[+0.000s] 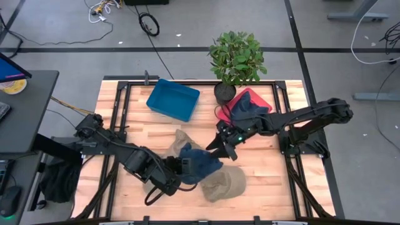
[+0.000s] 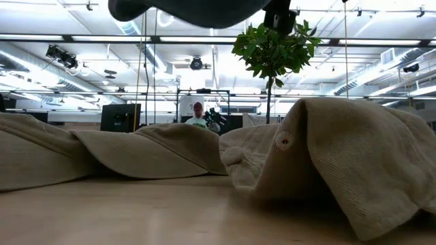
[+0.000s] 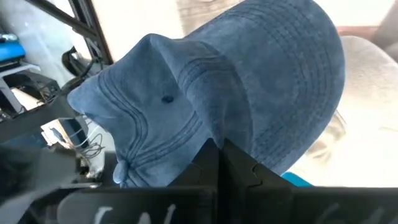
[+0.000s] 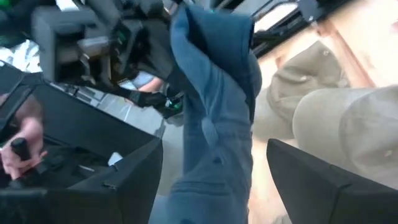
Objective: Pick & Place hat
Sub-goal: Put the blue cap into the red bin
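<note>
The blue hat hangs above the middle of the wooden bench, pinched at its edge by the left end effector, whose fingers are pressed together on the cloth in the left wrist view. The right end effector sits just beside the hat on its far side, fingers spread wide, with the blue fabric hanging between them but not gripped.

On the bench's light butcher-block planks lie two tan hats: one near the front edge below the blue hat, another partly hidden behind it. In the low view the nearer tan hat fills the right side, arched up off the wood. Toward the back of the bench stand a blue bin, a potted plant, and a dark blue hat in a red tray.

Beyond the bench the low view shows an open workroom with strip ceiling lights, dark monitors and a person far off. Cables lie on the grey floor.
</note>
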`<state>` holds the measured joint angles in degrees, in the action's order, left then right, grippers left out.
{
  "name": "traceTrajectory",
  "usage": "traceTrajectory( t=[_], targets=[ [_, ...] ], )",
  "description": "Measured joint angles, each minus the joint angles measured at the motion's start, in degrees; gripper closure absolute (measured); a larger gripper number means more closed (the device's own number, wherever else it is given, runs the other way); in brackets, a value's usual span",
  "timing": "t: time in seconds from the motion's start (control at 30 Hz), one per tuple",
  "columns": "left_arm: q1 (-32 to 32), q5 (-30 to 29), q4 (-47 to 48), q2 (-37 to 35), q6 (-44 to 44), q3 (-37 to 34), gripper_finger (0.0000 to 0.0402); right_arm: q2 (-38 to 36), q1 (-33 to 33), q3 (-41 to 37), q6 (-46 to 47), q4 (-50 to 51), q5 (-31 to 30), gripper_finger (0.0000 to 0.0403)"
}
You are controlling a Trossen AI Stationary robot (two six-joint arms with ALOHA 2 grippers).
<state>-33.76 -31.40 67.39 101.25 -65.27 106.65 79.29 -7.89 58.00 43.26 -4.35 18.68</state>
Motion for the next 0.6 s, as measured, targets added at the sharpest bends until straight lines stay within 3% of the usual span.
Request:
traceTrajectory(
  t=[0.37, 0.6],
  targets=[
    [-0.04, 0.07, -1.59, 0.02, 0.08, -0.02, 0.0399, 8.18, -2.36, 0.0, 2.94, -10.67, 1.63, 0.0112],
    [-0.04, 1.05, -1.39, 0.02, 2.42, -0.04, 0.0398, 8.46, -2.7, 0.0, 2.91, -12.4, 2.04, 0.0134]
  ],
)
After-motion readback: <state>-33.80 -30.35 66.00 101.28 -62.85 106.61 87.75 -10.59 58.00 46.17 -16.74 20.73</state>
